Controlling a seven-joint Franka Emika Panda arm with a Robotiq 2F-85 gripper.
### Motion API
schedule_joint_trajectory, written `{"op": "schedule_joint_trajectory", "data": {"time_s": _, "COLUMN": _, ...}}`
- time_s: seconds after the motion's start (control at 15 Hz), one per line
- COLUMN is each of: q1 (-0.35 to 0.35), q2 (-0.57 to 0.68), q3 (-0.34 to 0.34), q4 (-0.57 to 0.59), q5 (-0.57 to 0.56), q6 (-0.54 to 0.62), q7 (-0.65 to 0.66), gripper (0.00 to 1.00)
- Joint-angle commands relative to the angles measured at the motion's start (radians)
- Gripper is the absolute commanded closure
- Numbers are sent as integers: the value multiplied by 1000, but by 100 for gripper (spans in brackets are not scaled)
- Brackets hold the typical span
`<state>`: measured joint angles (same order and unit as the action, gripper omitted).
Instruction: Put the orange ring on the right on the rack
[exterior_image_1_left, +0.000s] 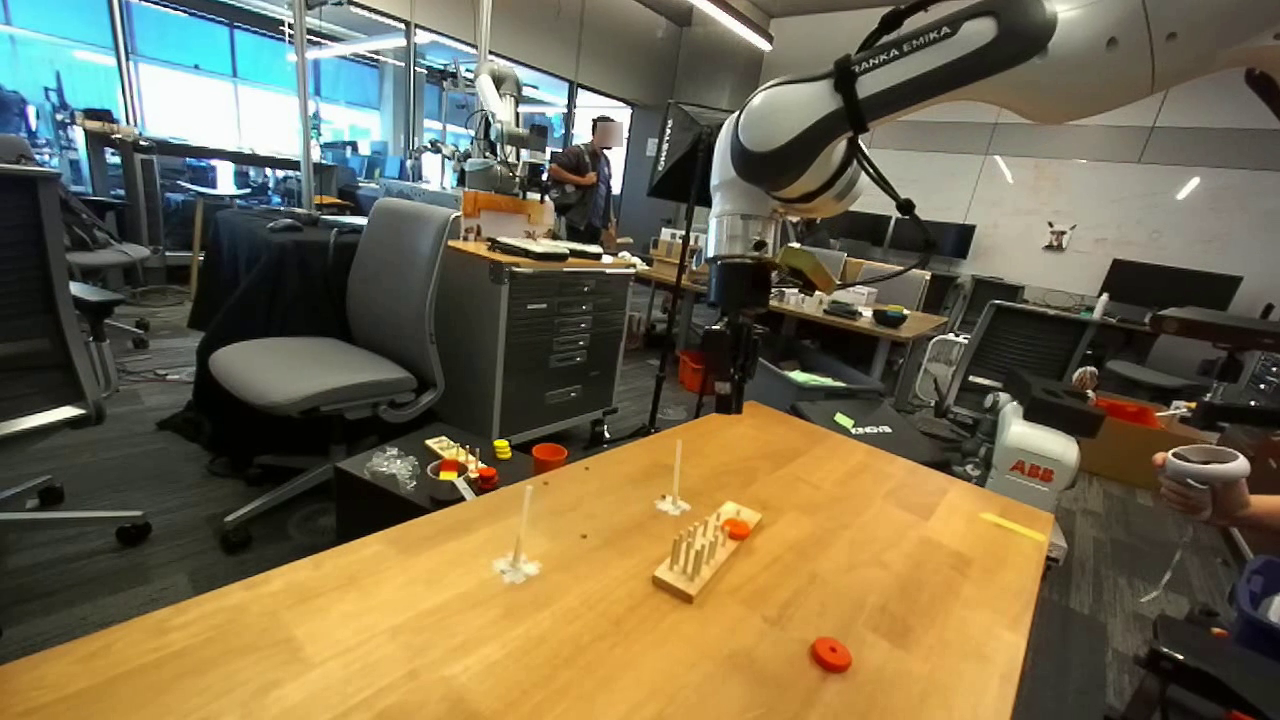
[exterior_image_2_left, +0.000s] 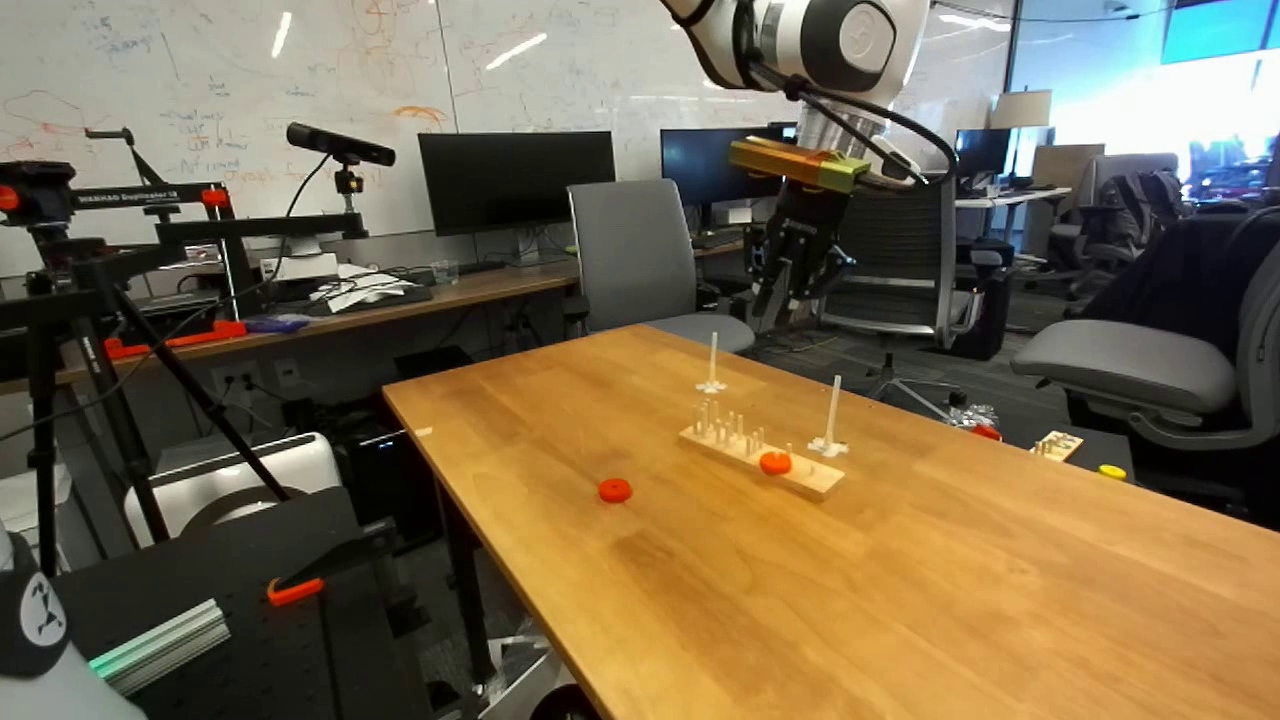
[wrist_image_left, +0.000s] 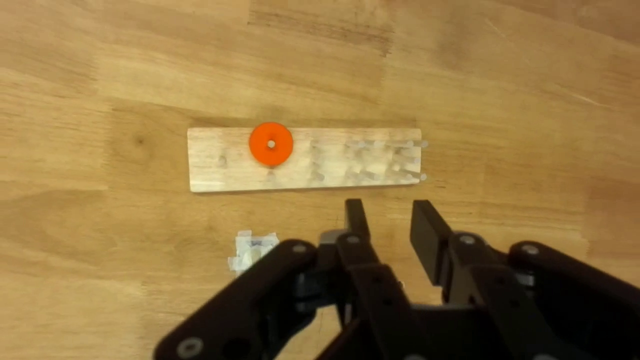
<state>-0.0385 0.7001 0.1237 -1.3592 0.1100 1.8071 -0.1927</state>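
Note:
An orange ring (exterior_image_1_left: 831, 654) lies flat on the wooden table, apart from the rack; in an exterior view it also shows (exterior_image_2_left: 615, 490). It is out of the wrist view. The rack (exterior_image_1_left: 685, 586), a pale wooden strip with upright pegs, stands in both exterior views (exterior_image_2_left: 822, 482) and in the wrist view (wrist_image_left: 204, 150). A second orange ring (wrist_image_left: 262, 152) sits around a peg near the rack's sparser end; it shows in both exterior views (exterior_image_1_left: 736, 529) (exterior_image_2_left: 775, 463). My gripper (wrist_image_left: 386, 215) is open and empty, high above the table, pointing down (exterior_image_1_left: 735, 395) (exterior_image_2_left: 782, 300).
Two thin upright rods stand taped to the table beside the rack (exterior_image_1_left: 522, 530) (exterior_image_1_left: 677, 478). A taped base shows in the wrist view (wrist_image_left: 250, 252), partly behind a finger. A low black box beside the table holds a similar peg strip (exterior_image_1_left: 440, 445) and an orange cup (exterior_image_1_left: 549, 458).

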Motion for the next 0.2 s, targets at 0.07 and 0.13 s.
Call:
{"op": "schedule_joint_trajectory", "data": {"time_s": 0.07, "q1": 10, "q2": -9, "q3": -17, "q4": -8, "q5": 9, "q6": -33, "q7": -4, "gripper": 52}}
{"op": "schedule_joint_trajectory", "data": {"time_s": 0.13, "q1": 10, "q2": -11, "q3": -17, "q4": -10, "q5": 8, "q6": -38, "q7": -4, "gripper": 45}}
